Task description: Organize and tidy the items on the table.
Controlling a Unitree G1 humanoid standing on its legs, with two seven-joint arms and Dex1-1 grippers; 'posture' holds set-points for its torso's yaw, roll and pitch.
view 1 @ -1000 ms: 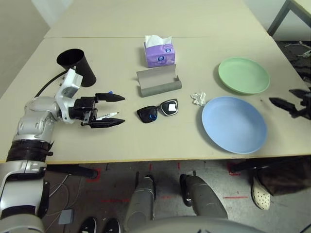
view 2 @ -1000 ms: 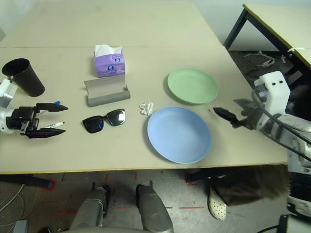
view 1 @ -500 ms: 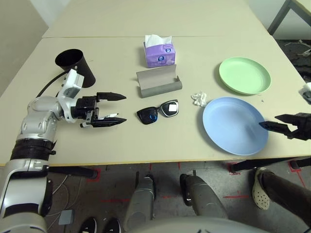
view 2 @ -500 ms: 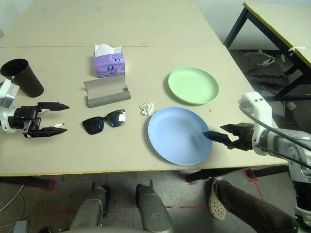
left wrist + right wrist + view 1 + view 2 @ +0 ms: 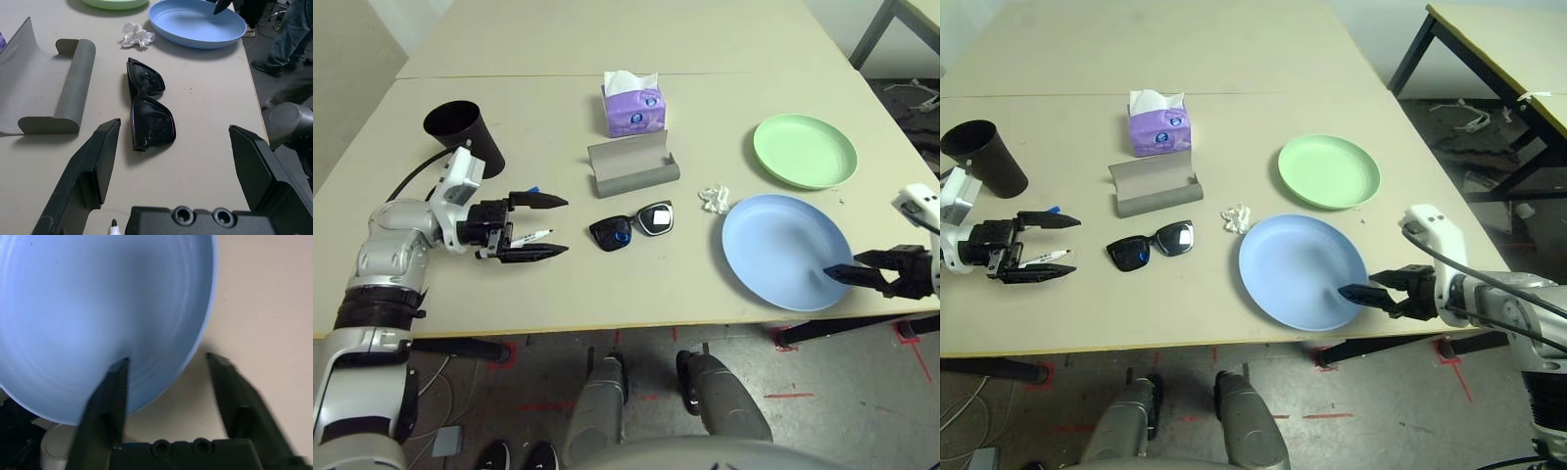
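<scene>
Items on the bench (image 5: 558, 313) are mostly as yet unsorted, so we judge the tidying to be at an early stage. Our right gripper (image 5: 166, 363) has its jaws spread across the right rim of the blue plate (image 5: 1293, 269), one finger over the inside, the other outside over the bench; they are part-open and, as far as we can see, not yet clamped on it. Our left gripper (image 5: 548, 226) stands with its jaws wide and nothing between them, hovering above a white marker (image 5: 530, 235) that lies on the bench just under them.

Outward from there: the black sunglasses (image 5: 631, 225) lie folded in the middle, the grey glasses case (image 5: 631, 164) sits open and empty just behind them, and the purple tissue box (image 5: 633, 106) stands behind that. The crumpled tissue (image 5: 712, 199) lies loose between the sunglasses and the blue plate. The green plate (image 5: 805, 151) sits apart, behind the blue one, and the black cup (image 5: 465, 130) stands empty at far left. We judge everything is left to do: glasses into the case, markers into the cup, plates stacked, tissue cleared.

Against a second ago, our right gripper has come in from the right of the plate and down to its right rim, narrowing its jaws. Our left gripper has not moved, and nothing on the bench has shifted.
</scene>
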